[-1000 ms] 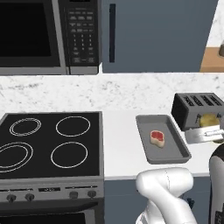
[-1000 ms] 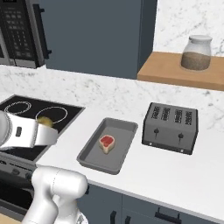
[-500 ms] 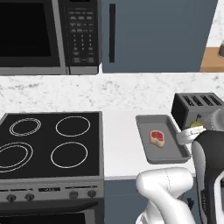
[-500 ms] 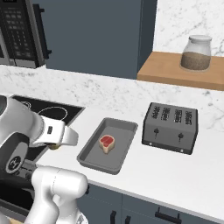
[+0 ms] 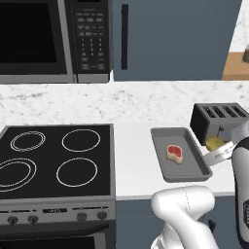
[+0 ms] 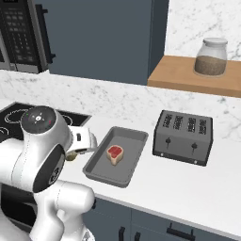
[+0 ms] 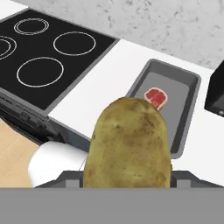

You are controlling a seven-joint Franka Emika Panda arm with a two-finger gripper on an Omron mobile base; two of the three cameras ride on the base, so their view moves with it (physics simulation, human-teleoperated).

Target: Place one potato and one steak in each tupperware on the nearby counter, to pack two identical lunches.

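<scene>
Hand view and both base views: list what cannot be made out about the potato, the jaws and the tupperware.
- Potato: its lower end is cut off at the bottom of the hand view; in the left base view the arm hides most of it.
- Jaws: partly cut off at the bottom of the hand view, so their contact cannot be checked.
- Steak: its near edge is hidden by the potato in the hand view.
- Tupperware: outside all three views.

Tabletop [image 6: 197,186] carrying, left to right, stove [image 5: 53,160], tray [image 6: 134,141] with one steak [image 6: 115,154] in it, and toaster [image 6: 183,137]; microwave [image 5: 48,39] above the stove; jar [image 6: 211,57] on the wall shelf [image 6: 188,80] above the toaster; potato [image 7: 127,144] in the claw [image 7: 127,177] before the tray.
</scene>
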